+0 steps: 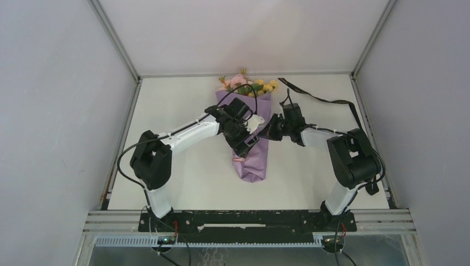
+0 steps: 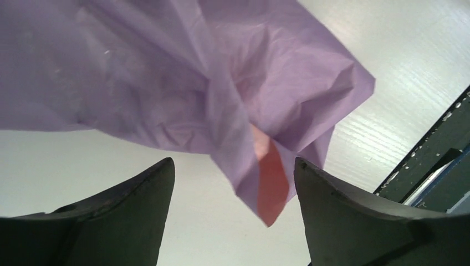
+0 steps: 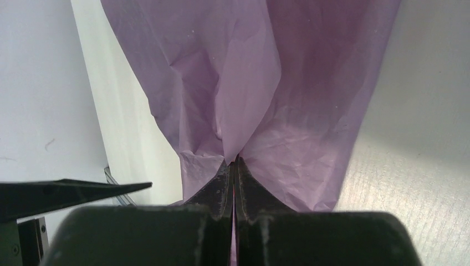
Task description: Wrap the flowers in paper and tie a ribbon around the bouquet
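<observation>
Bouquet [image 1: 256, 160] lies mid-table, blossoms at the far edge, tip pointing at the near edge. Right jaws are clenched on a paper [image 3: 249, 83] fold, left jaws released with the tip just ahead. Ribbon [image 1: 327, 100] sits far-right, closer to the right arm.

- The top view looks down from above, behind the arm bases [image 1: 158, 209], and holds the whole surface [image 1: 188, 183].
- The left wrist view looks past the left pincer [image 2: 233, 163], very close to the paper [image 2: 138, 72].
- The right wrist view looks past the right pincer [image 3: 234, 166], close to the same paper [image 3: 310, 83].
</observation>
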`<state>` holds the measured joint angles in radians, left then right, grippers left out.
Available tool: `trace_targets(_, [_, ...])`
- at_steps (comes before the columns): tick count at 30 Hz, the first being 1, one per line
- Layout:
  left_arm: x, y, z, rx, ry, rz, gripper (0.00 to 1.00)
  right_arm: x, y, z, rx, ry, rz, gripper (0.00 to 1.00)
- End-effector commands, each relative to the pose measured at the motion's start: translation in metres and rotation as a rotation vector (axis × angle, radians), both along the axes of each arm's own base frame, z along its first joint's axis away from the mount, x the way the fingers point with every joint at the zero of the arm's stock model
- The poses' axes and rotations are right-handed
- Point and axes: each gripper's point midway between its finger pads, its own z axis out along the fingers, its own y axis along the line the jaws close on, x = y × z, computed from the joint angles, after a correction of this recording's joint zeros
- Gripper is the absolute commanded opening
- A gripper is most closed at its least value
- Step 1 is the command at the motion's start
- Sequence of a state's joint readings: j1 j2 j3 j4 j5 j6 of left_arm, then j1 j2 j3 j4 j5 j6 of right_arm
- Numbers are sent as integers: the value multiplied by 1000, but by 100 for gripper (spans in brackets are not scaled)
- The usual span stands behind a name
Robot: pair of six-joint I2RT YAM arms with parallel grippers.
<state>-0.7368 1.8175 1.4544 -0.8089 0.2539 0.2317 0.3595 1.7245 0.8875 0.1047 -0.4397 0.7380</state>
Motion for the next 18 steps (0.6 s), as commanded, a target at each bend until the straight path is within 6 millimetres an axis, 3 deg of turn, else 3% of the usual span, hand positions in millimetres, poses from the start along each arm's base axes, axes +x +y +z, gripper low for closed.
trace_targets(1, [-12, -23, -2, -12, -19, -33, 83, 6, -1, 1, 6, -34, -2, 0])
trace_targets(5, [12, -17, -18, 86, -86, 35, 79, 6, -3, 6, 1, -48, -7, 0])
trace_targets(8, [19, -16, -23, 100, -108, 60, 72, 6, -6, 7, -10, -53, -9, 0])
trace_targets(10, [16, -20, -23, 82, -97, 61, 56, 5, -6, 6, -11, -48, -9, 0])
trace_targets(15, [5, -29, -20, 47, -55, 46, 7, 4, -7, 6, -6, -49, -12, 4])
trace_targets(16, [4, -30, -19, 44, -54, 43, 1, 4, -7, 7, -8, -49, -10, 7])
trace_targets(18, [5, -29, -18, 50, -62, 41, 0, 1, -9, 9, -14, -49, -7, 19])
